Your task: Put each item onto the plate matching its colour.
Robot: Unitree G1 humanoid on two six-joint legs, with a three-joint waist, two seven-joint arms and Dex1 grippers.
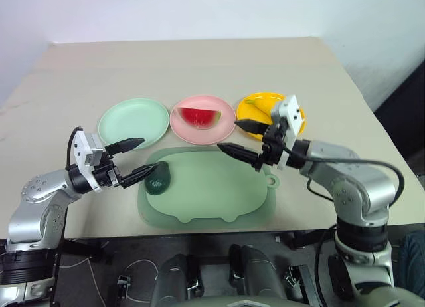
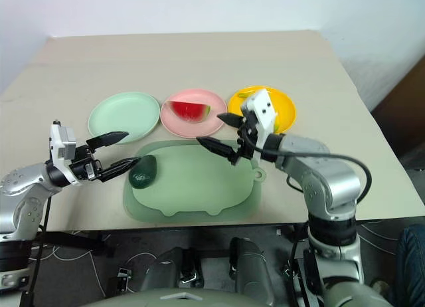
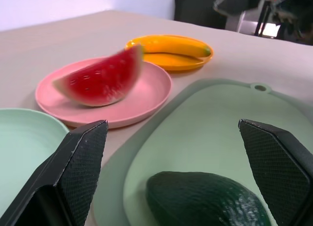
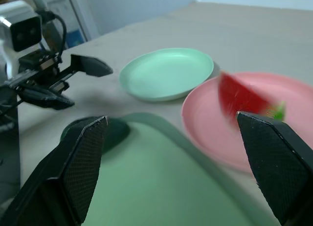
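Note:
The dark green avocado (image 1: 158, 179) lies at the left end of the pale green tray (image 1: 219, 191). My left gripper (image 1: 146, 155) hovers open just left of it, its fingers pointing at the avocado (image 3: 205, 199), nothing held. The watermelon wedge (image 1: 200, 115) rests on the pink plate (image 1: 189, 129). On the orange-yellow plate (image 1: 247, 111) lies the banana (image 1: 263, 105), partly hidden by my right hand. The mint green plate (image 1: 133, 121) is bare. My right gripper (image 1: 229, 134) hangs open and empty over the tray's far right edge, in front of the pink and yellow plates.
The three plates stand in a row behind the tray on a beige table (image 1: 199, 61). The table's near edge runs just in front of the tray, and its right edge lies beyond my right arm. A small hanging tab (image 1: 271, 181) juts from the tray's right side.

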